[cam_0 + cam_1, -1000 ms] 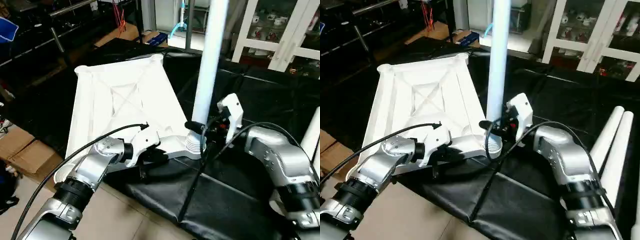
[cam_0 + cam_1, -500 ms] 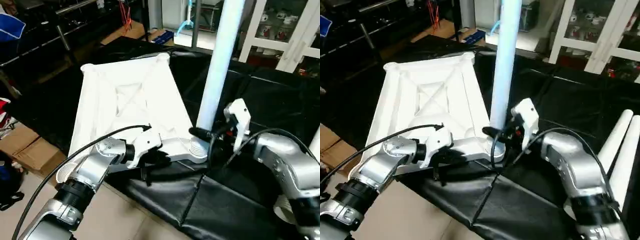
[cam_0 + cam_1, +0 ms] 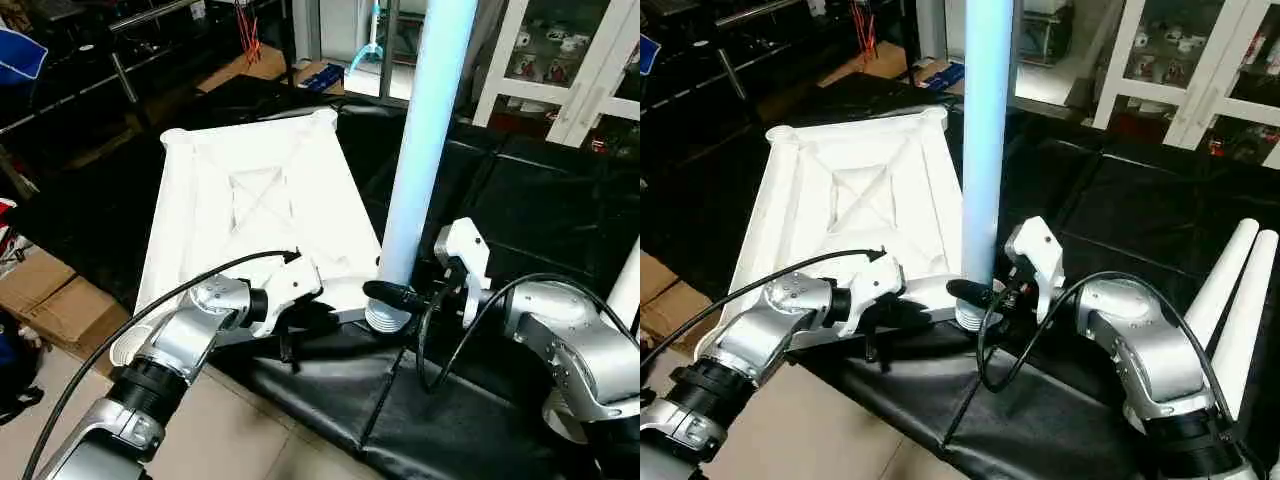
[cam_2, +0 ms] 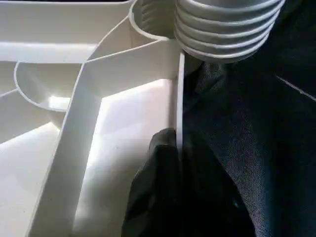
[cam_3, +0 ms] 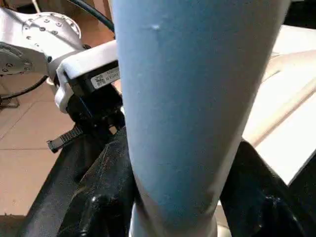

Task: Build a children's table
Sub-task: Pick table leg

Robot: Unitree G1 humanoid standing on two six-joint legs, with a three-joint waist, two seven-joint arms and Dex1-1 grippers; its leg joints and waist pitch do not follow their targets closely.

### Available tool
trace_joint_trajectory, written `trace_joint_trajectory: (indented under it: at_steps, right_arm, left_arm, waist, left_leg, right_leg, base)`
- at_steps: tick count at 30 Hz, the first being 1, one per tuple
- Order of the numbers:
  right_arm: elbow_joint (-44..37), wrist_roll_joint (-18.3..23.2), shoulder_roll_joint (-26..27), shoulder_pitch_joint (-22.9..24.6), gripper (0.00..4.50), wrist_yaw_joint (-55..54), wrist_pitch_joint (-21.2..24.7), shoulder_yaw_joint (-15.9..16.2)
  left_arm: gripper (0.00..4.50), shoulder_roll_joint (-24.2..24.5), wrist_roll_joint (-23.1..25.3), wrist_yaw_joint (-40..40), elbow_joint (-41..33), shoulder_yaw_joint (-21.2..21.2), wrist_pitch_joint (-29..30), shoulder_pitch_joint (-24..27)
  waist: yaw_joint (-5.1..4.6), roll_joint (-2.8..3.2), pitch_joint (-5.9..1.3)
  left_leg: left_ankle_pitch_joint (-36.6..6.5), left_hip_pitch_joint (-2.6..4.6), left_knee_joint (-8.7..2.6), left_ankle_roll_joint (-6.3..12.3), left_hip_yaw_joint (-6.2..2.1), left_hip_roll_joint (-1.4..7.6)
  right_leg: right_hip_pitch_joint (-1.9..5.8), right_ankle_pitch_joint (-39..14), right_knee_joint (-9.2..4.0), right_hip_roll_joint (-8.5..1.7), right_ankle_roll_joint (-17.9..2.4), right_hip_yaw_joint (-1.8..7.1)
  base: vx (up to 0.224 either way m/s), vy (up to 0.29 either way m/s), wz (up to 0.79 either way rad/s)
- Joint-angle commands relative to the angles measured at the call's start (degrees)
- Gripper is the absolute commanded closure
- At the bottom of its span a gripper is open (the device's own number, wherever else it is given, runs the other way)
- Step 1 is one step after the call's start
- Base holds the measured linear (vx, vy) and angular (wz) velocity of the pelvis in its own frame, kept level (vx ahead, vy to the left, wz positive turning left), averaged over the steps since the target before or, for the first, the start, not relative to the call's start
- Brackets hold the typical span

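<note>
The children's table lies in parts. Its white tabletop rests upside down, ribbed underside up, on a black mat. My left gripper is shut on the thin near rim, the black fingers pinching that wall. One long white leg stands nearly upright. My right gripper is shut on it just above the ridged lower end. That ridged end hangs beside the near corner socket, shifted toward the mat and overlapping the socket's edge.
Two spare legs lie side by side on the black mat at the right. Cardboard boxes sit on the floor at the left. A white glass-door cabinet stands at the back right.
The camera has shifted. The leg's ridged end, which sat on the corner socket, now hangs a little nearer to me at the corner's edge. My left gripper keeps its hold on the rim.
</note>
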Motion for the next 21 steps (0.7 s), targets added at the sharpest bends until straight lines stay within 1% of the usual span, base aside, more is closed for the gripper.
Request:
trace_joint_trajectory:
  at_steps: [1,2,3,4,6,8,9,10,11,12,13,14,15,17,18,19,20,21]
  right_arm:
    - [8.5,-4.2,-0.9,4.7,2.65,-0.7,3.3,3.5]
    - [8.6,-4.1,-0.5,4.7,2.65,-1.3,2.8,3.0]
    - [8.5,-2.6,0.8,4.0,2.65,-2.6,3.1,1.0]
    - [8.4,-1.2,1.9,3.1,2.65,-3.8,3.5,-0.8]
    - [9.0,0.3,3.6,0.8,2.65,-6.1,3.5,-3.6]
    - [9.6,0.5,3.8,-1.4,2.65,-6.7,2.8,-4.6]
    - [9.8,0.4,3.7,-2.4,2.65,-6.9,2.3,-4.8]
    - [10.0,0.5,3.6,-3.0,2.65,-6.9,2.3,-5.0]
    - [10.1,0.7,3.3,-3.9,2.65,-6.5,2.6,-5.0]
    - [10.2,0.7,3.1,-4.4,2.65,-6.3,2.6,-5.0]
    - [10.3,0.4,2.7,-4.6,2.66,-5.8,2.6,-4.6]
    - [10.5,-0.1,2.0,-4.9,2.66,-5.1,2.5,-4.0]
    - [10.9,-1.0,1.2,-5.0,2.66,-4.2,2.3,-3.2]
    - [11.5,-2.1,0.0,-5.1,2.66,-2.6,2.2,-2.0]
    - [12.0,-2.3,-0.5,-5.1,2.66,-1.7,2.5,-1.3]
    - [12.1,-2.4,-0.7,-5.1,2.66,-1.3,2.7,-0.9]
    - [12.2,-2.6,-1.2,-5.0,2.66,-0.6,2.9,0.0]
    - [12.2,-2.6,-1.2,-5.0,2.66,-0.6,2.9,0.0]
  left_arm:
    - [4.50,0.2,-0.4,0.9,0.3,0.9,0.1,0.8]
    - [4.50,0.2,-0.4,0.9,0.2,0.9,0.1,0.8]
    - [4.50,0.3,-0.4,0.9,0.1,0.9,0.1,0.9]
    - [4.50,0.3,-0.4,0.9,-0.1,0.9,0.1,1.0]
    - [4.50,0.5,-0.3,0.8,-0.3,0.8,0.1,1.2]
    - [4.50,0.7,0.1,0.7,-0.4,0.5,-0.1,1.2]
    - [4.50,0.8,0.3,0.7,-0.6,0.4,-0.1,1.3]
    - [4.50,0.8,0.3,0.7,-0.7,0.3,-0.1,1.4]
    - [4.50,0.8,0.3,0.6,-0.9,0.3,-0.1,1.5]
    - [4.50,0.8,0.3,0.6,-1.0,0.3,0.0,1.5]
    - [4.50,0.8,0.3,0.6,-1.1,0.3,0.0,1.5]
    - [4.50,0.9,0.4,0.6,-1.2,0.2,0.0,1.6]
    - [4.50,0.9,0.4,0.6,-1.3,0.1,0.0,1.6]
    - [4.50,0.9,0.5,0.6,-1.4,0.1,0.0,1.6]
    - [4.50,1.0,0.5,0.7,-1.5,0.1,0.1,1.6]
    - [4.50,1.0,0.5,0.7,-1.5,0.1,0.1,1.6]
    - [4.50,1.1,0.5,0.7,-1.7,0.1,0.2,1.7]
    - [4.50,1.1,0.5,0.7,-1.7,0.1,0.2,1.7]
  waist:
    - [-0.10,-0.89,-1.38]
    - [-0.11,-0.93,-1.36]
    - [-0.10,-0.70,-1.23]
    - [-0.18,-0.75,-1.26]
    - [-0.23,-0.76,-1.41]
    - [-0.46,-0.77,-1.42]
    - [-0.43,-0.85,-1.55]
    - [-0.39,-0.81,-1.56]
    - [-0.40,-0.91,-1.69]
    - [-0.35,-0.89,-1.79]
    - [-0.25,-1.04,-1.93]
    - [-0.20,-0.99,-1.94]
    - [-0.07,-1.12,-1.87]
    - [0.07,-1.01,-1.80]
    - [0.14,-1.18,-1.65]
    - [0.20,-1.06,-1.60]
    - [0.21,-1.07,-1.62]
    - [0.24,-1.07,-1.60]
  left_leg:
    - [-19.4,0.45,-5.20,1.58,-2.53,4.73]
    - [-19.4,0.37,-5.19,1.61,-2.57,4.68]
    - [-19.9,0.43,-5.27,1.50,-2.63,4.72]
    - [-20.1,0.49,-5.26,1.42,-2.61,4.71]
    - [-19.6,0.62,-5.27,1.14,-2.66,4.74]
    - [-19.6,0.54,-5.32,0.88,-2.64,4.69]
    - [-18.9,0.70,-5.22,0.84,-2.51,4.72]
    - [-18.3,0.65,-5.19,0.90,-2.46,4.72]
    - [-16.8,0.34,-5.05,1.53,-2.32,4.68]
    - [-14.9,0.09,-4.98,2.18,-2.29,4.65]
    - [-13.1,0.14,-4.75,2.91,-2.13,4.67]
    - [-12.4,0.04,-4.66,3.35,-2.08,4.61]
    - [-11.5,-0.13,-4.56,4.01,-2.02,4.57]
    - [-11.4,-0.10,-4.52,4.45,-2.00,4.60]
    - [-11.7,-0.09,-4.57,4.52,-1.99,4.66]
    - [-12.0,0.02,-4.60,4.42,-2.01,4.72]
    - [-12.3,0.09,-4.58,4.37,-1.99,4.72]
    - [-12.4,0.05,-4.63,4.28,-2.04,4.76]
  right_leg:
    - [1.07,-27.9,-5.57,-5.72,-8.6,3.52]
    - [1.15,-28.3,-5.58,-5.72,-8.4,3.50]
    - [1.02,-29.4,-5.72,-5.79,-8.2,3.53]
    - [0.93,-29.8,-5.81,-5.81,-8.1,3.58]
    - [0.96,-28.2,-5.70,-5.77,-8.5,3.64]
    - [1.02,-26.8,-5.45,-5.58,-9.2,3.49]
    - [1.03,-25.2,-5.33,-5.59,-9.7,3.55]
    - [1.07,-24.1,-5.19,-5.54,-10.1,3.57]
    - [1.41,-21.4,-4.93,-5.58,-10.9,3.58]
    - [1.63,-18.9,-4.58,-5.56,-11.6,3.48]
    - [1.69,-16.7,-4.42,-5.60,-12.2,3.51]
    - [1.76,-16.0,-4.33,-5.62,-12.4,3.47]
    - [1.87,-15.9,-4.26,-5.64,-12.6,3.41]
    - [1.83,-17.1,-4.39,-5.65,-12.3,3.37]
    - [1.72,-18.1,-4.44,-5.63,-12.1,3.36]
    - [1.67,-18.8,-4.54,-5.66,-11.9,3.39]
    - [1.62,-19.0,-4.56,-5.61,-11.9,3.38]
    - [1.67,-18.9,-4.54,-5.61,-11.9,3.40]
  base:
    - [0.000,0.000,0.00]
    - [0.000,0.000,0.00]
    - [0.000,0.000,0.00]
    - [0.000,0.000,0.00]
    - [0.000,0.000,0.00]
    - [0.000,0.000,0.00]
    - [0.000,0.000,0.00]
    - [0.000,0.000,0.00]
    - [0.000,0.000,0.00]
    - [0.000,0.000,0.00]
    - [0.000,0.000,0.00]
    - [0.000,0.000,0.00]
    - [0.000,0.000,0.00]
    - [0.000,0.000,0.00]
    - [0.000,0.000,0.00]
    - [0.000,0.000,0.00]
    - [0.000,0.000,0.00]
    - [0.000,0.000,0.00]
